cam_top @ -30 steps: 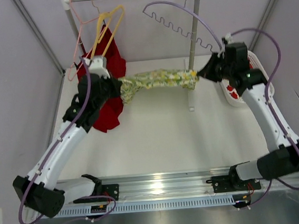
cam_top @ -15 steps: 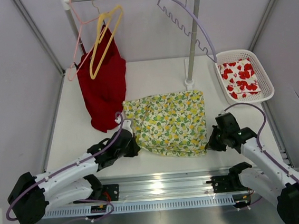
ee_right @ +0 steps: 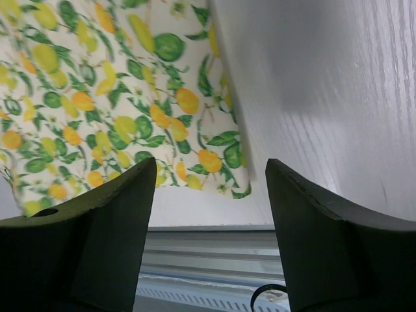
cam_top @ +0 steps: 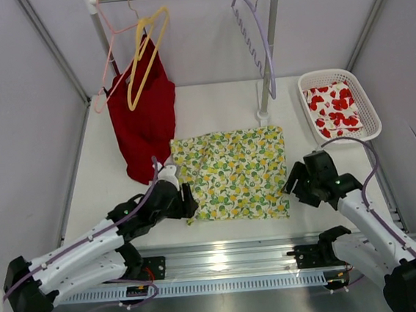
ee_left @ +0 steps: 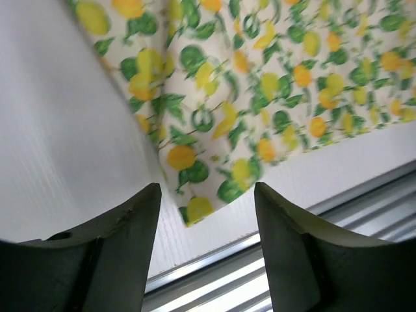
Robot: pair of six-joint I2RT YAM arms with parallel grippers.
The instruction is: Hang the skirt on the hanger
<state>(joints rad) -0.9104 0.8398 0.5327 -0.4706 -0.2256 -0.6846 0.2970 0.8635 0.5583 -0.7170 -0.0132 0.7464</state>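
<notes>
The lemon-print skirt lies spread flat on the white table, its near edge close to the front rail. My left gripper sits at the skirt's near left corner, open, nothing between its fingers; that corner shows just beyond the tips. At the near right corner my right gripper is open too, and the skirt's corner lies ahead of its fingers. High at the back left, the yellow hanger hangs from the rail over a red garment.
A red garment and a thin pink hanger hang beside the yellow one. A lavender wavy hanger hangs by the right post. A white basket with red-flowered cloth stands at the back right. The metal rail runs along the front.
Both grippers carried the stretched skirt down from the rack to the near table, laid it flat, and opened, letting go of its corners. The lavender hanger swung.
</notes>
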